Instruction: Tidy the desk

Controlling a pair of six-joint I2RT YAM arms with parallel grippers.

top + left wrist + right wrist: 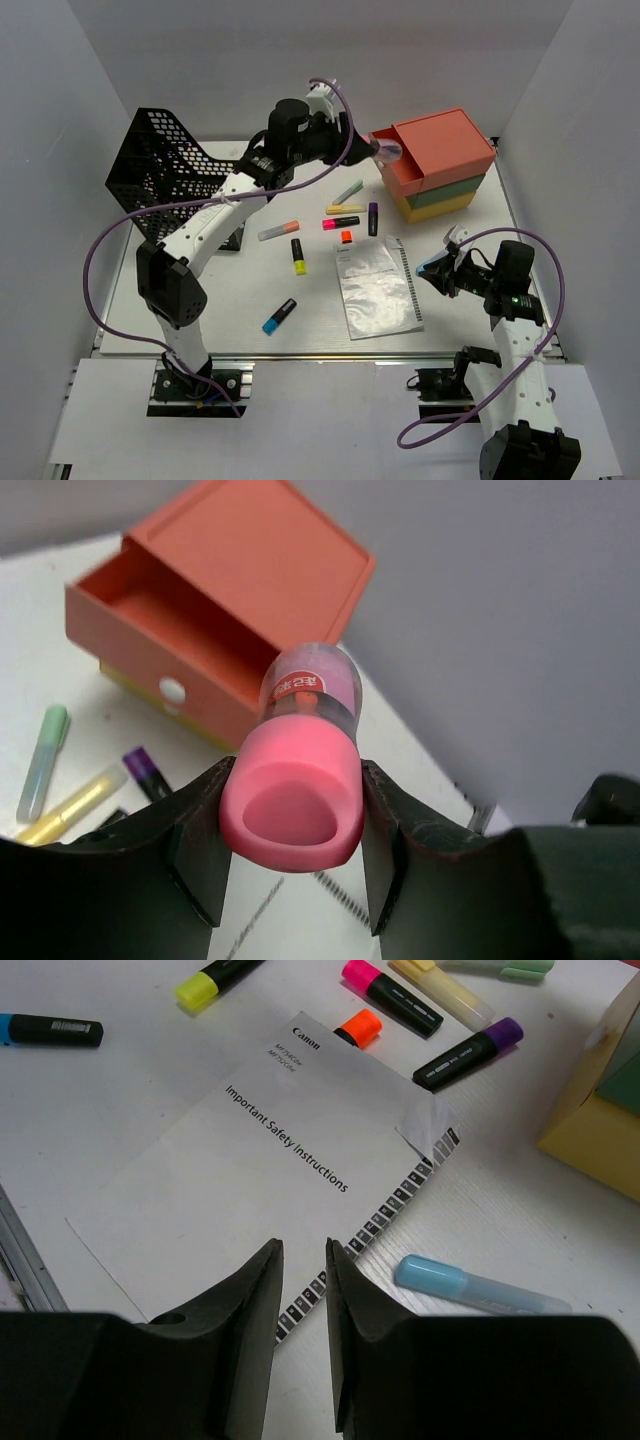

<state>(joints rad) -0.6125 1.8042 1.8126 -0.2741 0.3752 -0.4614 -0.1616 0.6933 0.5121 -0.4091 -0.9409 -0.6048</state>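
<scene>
The white desk (240, 300) carries scattered highlighters and a booklet. My left gripper (383, 150) (295, 815) is shut on a pink-capped tube (300, 770). It holds the tube in the air right at the open coral top drawer (190, 620) of the drawer box (440, 165). My right gripper (432, 272) (303, 1260) hovers low over the right edge of the booklet (250, 1170). Its jaws stand a narrow gap apart with nothing between them. A pale blue marker (480, 1285) lies on the desk just right of its fingers.
A black mesh basket (165, 165) stands at the back left. Loose highlighters lie mid-desk: yellow (299, 256), blue (279, 316), pink (341, 222), orange (346, 237), purple (373, 218) and pastel green (347, 191). A metal rail (330, 352) runs along the front edge.
</scene>
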